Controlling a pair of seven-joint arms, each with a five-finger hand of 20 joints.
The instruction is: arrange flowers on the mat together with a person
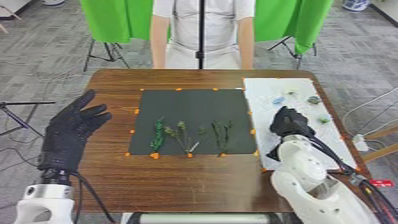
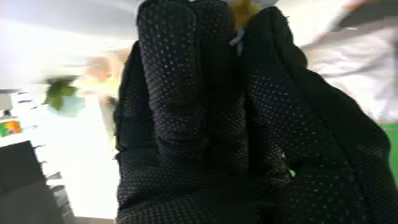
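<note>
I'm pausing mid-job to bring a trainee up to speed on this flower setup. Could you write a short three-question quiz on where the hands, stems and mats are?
1. True or false: in the head view, the right hand is over the white sheet, while the left hand is to the left of the dark mat.

2. Where do the green stems lie?
a) on the white sheet
b) on the dark mat
c) in the left hand

3. Fill in: the small markers along the dark mat's near edge are ____ in colour.

Key: 1 true; 2 b; 3 orange.
</note>
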